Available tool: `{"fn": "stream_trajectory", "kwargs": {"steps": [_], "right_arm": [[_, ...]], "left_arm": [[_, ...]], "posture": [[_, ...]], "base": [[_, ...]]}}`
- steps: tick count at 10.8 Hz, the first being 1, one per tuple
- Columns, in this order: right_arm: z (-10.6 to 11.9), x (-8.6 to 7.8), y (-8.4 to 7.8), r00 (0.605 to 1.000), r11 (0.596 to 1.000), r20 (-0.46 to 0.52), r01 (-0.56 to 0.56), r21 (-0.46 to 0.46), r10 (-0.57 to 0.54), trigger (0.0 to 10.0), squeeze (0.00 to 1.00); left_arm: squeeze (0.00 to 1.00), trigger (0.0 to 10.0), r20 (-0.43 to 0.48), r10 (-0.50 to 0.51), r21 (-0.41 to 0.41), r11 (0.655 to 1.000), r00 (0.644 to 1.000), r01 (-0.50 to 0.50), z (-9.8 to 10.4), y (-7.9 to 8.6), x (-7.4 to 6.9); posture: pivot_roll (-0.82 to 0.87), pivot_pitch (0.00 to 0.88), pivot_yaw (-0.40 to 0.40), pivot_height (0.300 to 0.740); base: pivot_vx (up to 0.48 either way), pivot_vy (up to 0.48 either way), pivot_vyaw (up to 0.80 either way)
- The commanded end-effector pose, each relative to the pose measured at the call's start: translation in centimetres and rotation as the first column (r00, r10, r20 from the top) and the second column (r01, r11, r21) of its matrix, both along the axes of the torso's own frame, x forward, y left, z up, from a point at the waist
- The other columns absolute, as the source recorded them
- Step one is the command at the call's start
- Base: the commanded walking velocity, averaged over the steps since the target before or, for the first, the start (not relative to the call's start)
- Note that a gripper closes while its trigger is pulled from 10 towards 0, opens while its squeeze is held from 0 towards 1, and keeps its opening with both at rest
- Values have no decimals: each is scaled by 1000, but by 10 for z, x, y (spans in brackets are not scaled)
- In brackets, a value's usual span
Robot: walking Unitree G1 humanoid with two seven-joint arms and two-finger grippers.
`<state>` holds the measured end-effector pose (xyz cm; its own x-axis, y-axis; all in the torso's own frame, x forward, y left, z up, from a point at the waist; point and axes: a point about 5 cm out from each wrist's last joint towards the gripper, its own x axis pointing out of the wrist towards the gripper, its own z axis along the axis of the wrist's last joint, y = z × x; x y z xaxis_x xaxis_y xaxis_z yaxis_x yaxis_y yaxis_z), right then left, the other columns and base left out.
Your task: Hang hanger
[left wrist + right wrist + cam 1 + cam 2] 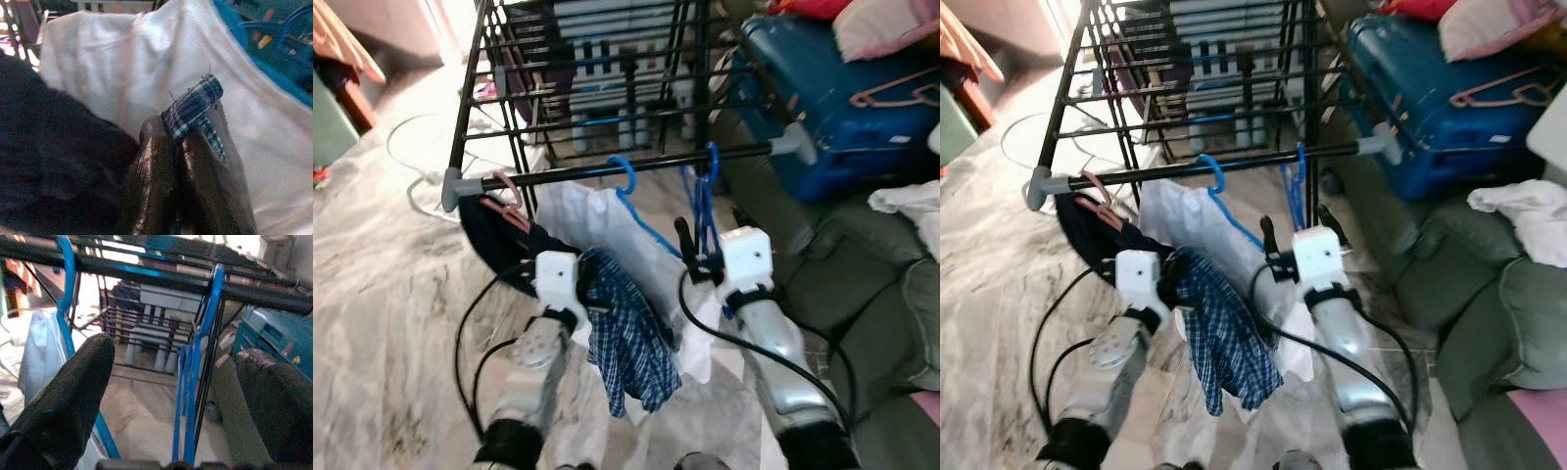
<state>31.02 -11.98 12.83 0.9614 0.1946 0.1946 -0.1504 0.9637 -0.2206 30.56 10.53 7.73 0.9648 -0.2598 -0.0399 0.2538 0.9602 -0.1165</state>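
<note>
arms: two, silver, dark bands at the elbows
wrists: white boxy housings, black collars
cables: black, looping beside each arm
left gripper: black fingers
right gripper: long black fingers

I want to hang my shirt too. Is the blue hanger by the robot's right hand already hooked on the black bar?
Yes, the blue hanger has its hook over the black bar.

rail: front bar of the drying rack, running left to right
left end of rail: hanger with garment below
middle of rail: hanger with cloth
right part of rail: bare hanger
right of rack: suitcase, sofa before it
under rack: floor
</note>
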Motion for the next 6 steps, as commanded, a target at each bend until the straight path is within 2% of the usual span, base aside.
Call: {"fn": "stream_trajectory", "kwargs": {"steps": [1,3,6], "right_arm": [[-4,5,3,999,999,-40,33,4,-33,10000,0],[-8,16,12,994,999,-95,47,11,-46,10000,0],[-5,28,12,984,990,-120,138,17,-135,10000,0]], "left_arm": [[0,10000,8,7,15,1000,1000,-8,3,5,-1],[0,10000,5,0,26,1000,1000,0,4,8,-3],[0,10000,4,-12,32,999,1000,12,6,8,-4]], "posture": [[-248,193,103,740],[-231,206,112,740],[-224,205,114,740]], "base": [[0,0,0],[0,0,0],[0,0,0]]}}
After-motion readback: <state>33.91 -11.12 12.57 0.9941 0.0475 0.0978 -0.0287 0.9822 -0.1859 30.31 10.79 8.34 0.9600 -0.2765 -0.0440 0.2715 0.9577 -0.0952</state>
